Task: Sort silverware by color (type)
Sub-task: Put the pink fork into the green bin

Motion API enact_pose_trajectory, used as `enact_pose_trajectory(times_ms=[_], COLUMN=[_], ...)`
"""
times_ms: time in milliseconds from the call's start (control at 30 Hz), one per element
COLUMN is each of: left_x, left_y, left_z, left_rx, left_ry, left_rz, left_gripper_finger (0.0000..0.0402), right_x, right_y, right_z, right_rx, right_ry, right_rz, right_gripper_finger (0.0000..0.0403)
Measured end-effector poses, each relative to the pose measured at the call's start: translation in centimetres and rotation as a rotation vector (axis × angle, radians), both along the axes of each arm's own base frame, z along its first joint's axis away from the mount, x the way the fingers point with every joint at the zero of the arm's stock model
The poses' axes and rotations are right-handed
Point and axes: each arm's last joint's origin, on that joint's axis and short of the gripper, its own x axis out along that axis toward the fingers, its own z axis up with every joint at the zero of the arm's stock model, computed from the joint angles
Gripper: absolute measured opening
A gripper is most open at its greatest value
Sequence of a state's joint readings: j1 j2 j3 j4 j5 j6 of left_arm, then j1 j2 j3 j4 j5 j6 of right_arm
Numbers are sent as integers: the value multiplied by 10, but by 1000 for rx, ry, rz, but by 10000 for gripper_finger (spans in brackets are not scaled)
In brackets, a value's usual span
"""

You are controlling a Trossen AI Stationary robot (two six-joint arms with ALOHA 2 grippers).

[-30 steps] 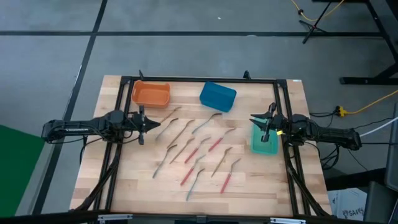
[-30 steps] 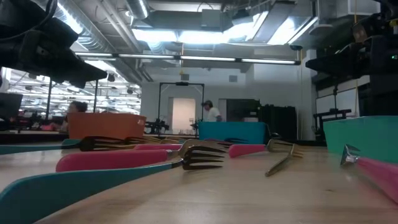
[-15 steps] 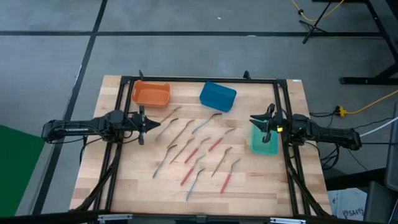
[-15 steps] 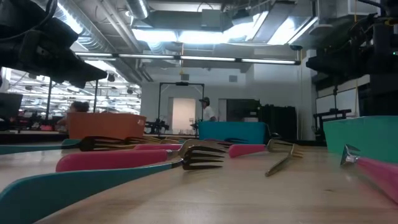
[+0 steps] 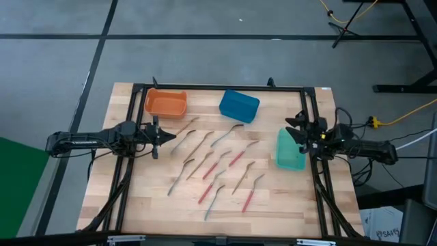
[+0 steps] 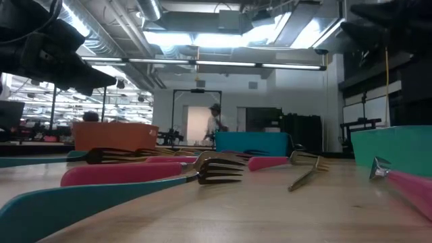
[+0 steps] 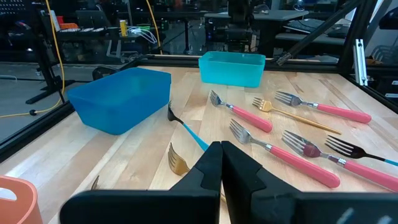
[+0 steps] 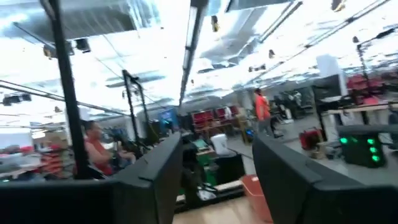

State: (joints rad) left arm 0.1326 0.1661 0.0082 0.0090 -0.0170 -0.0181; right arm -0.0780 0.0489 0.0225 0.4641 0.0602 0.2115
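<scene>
R gripper (image 5: 298,131) has just opened a bit more & pulled back: a sec ago it hung fingers-down over the green bin (image 5: 289,152) w/ jaws part-closed; now it sits at the bin's far-right edge, swung up so its wrist cam sees ceiling & room, fingers (image 8: 155,177) part-open w/ nothing between them. My read: nothing has been dropped into the green bin yet, tho the bin's inside is too small to check from above. If so, no drop done yet & the arm is free for a first pick.

L gripper (image 5: 156,137) waits at table's left edge, near the orange bin (image 5: 166,103), fingers pressed together, empty.

The silverware (image 5: 217,166) lies loose mid-table, between the arms & nearer than the blue bin (image 5: 239,105): pink-handled forks (image 7: 249,116), a gold fork (image 7: 292,116), a teal-handled one (image 7: 186,128), others. So all the sorting is left to do, I'd say.

Writing/brands: none legible on bins, utensils or arms. A person walks in the room far behind.
</scene>
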Motion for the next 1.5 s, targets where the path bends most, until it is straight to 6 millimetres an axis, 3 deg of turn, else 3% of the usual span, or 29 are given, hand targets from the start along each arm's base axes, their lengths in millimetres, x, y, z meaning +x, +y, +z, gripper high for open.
enact_pose_trajectory(times_ms=[167, 333, 567, 767, 1133, 1500], left_x=[0, 0, 0, 0, 0, 0], left_y=[0, 0, 0, 0, 0, 0], left_z=[0, 0, 0, 0, 0, 0], left_rx=[0, 0, 0, 0, 0, 0], left_ry=[0, 0, 0, 0, 1, 0], left_rz=[0, 0, 0, 0, 0, 0], left_gripper_finger=[0, 0, 0, 0, 0, 0], right_x=[7, 30, 78, 125, 191, 215], right_y=[-1, -3, -6, -10, -15, -15], right_z=[22, 48, 75, 79, 40, -14], right_rx=[-14, -96, -208, -318, -462, -498], right_ry=[104, 265, 581, 868, 1311, 1514], right_rz=[-19, -45, -41, -9, 113, 281], right_gripper_finger=[199, 200, 200, 200, 200, 200])
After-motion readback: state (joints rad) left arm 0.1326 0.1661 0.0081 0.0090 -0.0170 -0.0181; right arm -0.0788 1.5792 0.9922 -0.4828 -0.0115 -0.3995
